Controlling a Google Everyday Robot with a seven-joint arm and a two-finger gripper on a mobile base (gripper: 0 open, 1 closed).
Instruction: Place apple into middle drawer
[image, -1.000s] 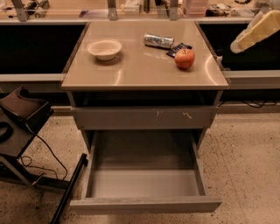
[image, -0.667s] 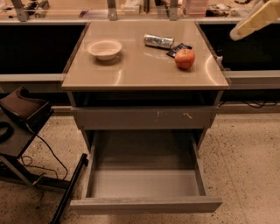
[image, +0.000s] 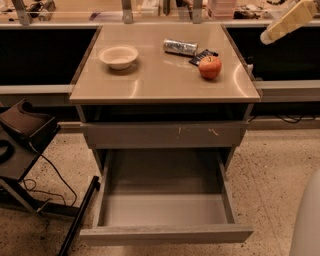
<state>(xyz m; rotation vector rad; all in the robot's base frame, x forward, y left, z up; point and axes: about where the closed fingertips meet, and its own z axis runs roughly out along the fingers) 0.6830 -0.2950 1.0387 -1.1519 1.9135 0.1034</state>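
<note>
Apple (image: 210, 67) sitting near right front of table (image: 150, 80), touching dark packet (image: 202, 56). Middle drawer (image: 165, 210) standing open below. Tool (image: 268, 36) hovering upper right, well apart from apple; grip state impossible to tell. Apple likely firm, smooth, prone to rolling; gripping across widest part looking safest.

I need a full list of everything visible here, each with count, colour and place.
counter top: one, beige, centre
apple: one, red-orange, counter's right side
bowl: one, white, counter's left side
can: one, silver, lying behind the apple
packet: one, black, between can and apple
scratched drawer front: one, gray, under counter top
middle drawer: one, gray, pulled open, below
stand: one, black, floor, left
claw: one, pale yellow, upper right, away from the apple
</note>
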